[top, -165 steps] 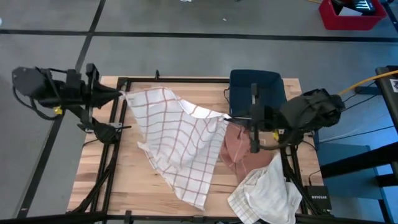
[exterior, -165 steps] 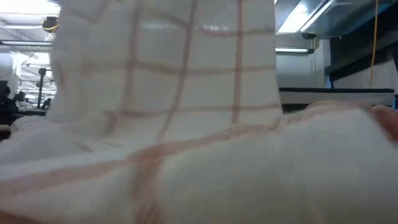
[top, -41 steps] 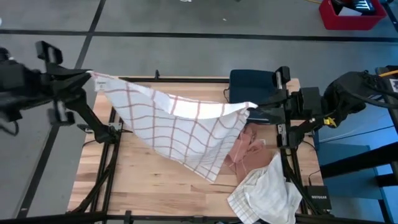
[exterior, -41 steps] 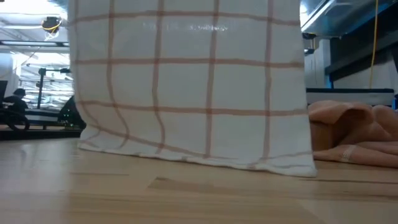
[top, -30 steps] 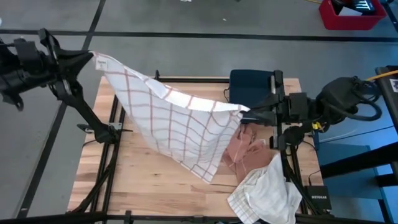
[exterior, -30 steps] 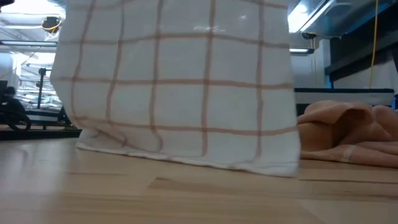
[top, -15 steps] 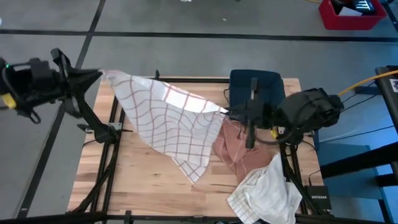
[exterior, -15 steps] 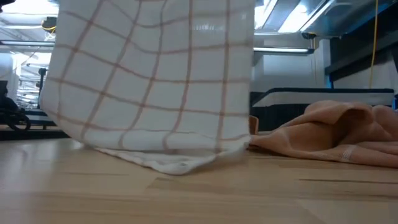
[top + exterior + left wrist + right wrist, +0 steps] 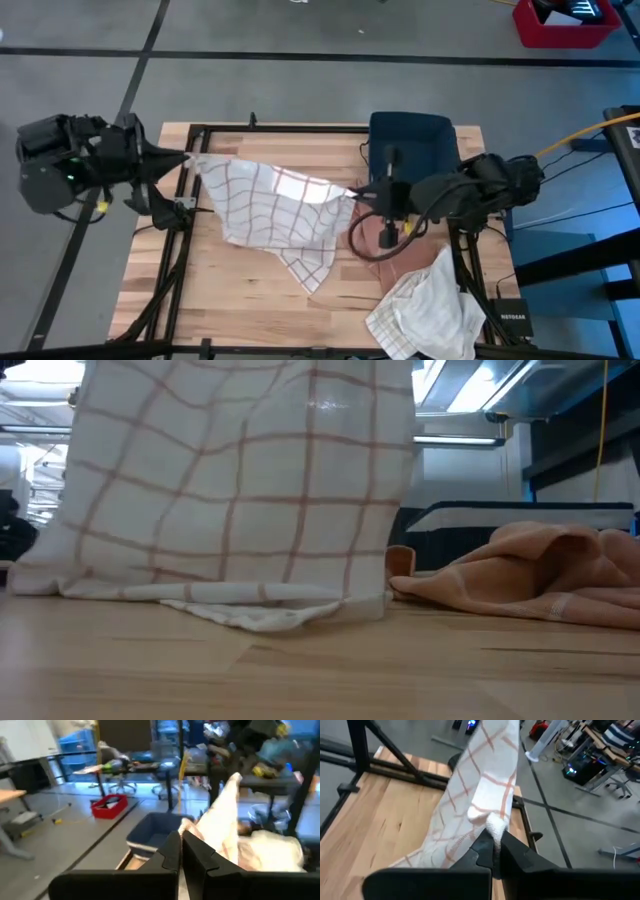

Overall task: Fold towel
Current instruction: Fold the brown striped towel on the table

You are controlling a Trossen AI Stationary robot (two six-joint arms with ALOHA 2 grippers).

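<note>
A white towel (image 9: 270, 205) with red-brown checks hangs between my two grippers over the middle of the wooden table (image 9: 200, 300). My left gripper (image 9: 188, 158) is shut on its left upper end at the table's left edge. My right gripper (image 9: 358, 192) is shut on its right upper end near the table's middle. The towel's lower edge (image 9: 260, 610) lies bunched on the table, and a pointed tail (image 9: 315, 270) reaches toward the near edge. In the low view the towel (image 9: 240, 480) fills the left half like a curtain. My left gripper pinches the towel's left upper end (image 9: 192, 827) between its two fingers, coming about level from the table's left. The cloth runs away from the fingertips toward the other arm, sagging; one layer or several, I cannot tell. My right gripper pinches a bunched bit of the towel's right upper end (image 9: 492, 826) between its two fingers, slanting down from the table's right. The cloth runs slack from the fingertips down to the table.
A peach cloth (image 9: 385, 240) lies crumpled right of the towel, under the right arm, also seen in the low view (image 9: 540, 575). A white cloth (image 9: 425, 310) sits at the near right corner. A dark blue bin (image 9: 412, 140) stands at the far right. Black frame rails (image 9: 180, 215) edge the table.
The right gripper has come down with the towel. The left has gone from beyond the far left corner toward the table, the right toward the table's left. The towel, which hung just clear of the wood, has sagged; its lower edge now lies bunched on the table.
</note>
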